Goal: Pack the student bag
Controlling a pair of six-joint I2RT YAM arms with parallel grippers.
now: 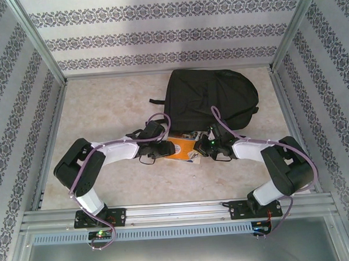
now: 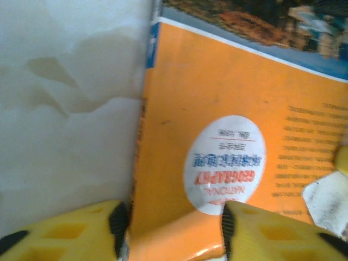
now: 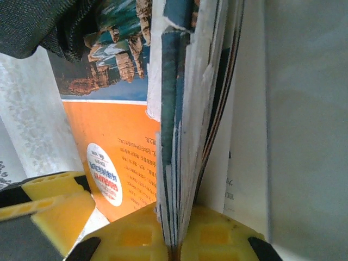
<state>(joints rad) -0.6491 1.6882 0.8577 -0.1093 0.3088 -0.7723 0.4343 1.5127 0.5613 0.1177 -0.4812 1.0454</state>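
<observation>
The student bag, a large black backpack, lies at the back of the table. Its fabric shows in the upper left corner of the right wrist view. An orange geography book lies just in front of the bag, between both grippers. My right gripper is shut on a lifted bundle of the book's pages, which stand on edge. My left gripper is open, its yellow fingers astride the orange cover near its spine corner.
The tabletop is pale marble-patterned. Metal frame posts and patterned walls close it in on three sides, with a rail along the near edge. In the right wrist view the left gripper's yellow finger is close beside the book.
</observation>
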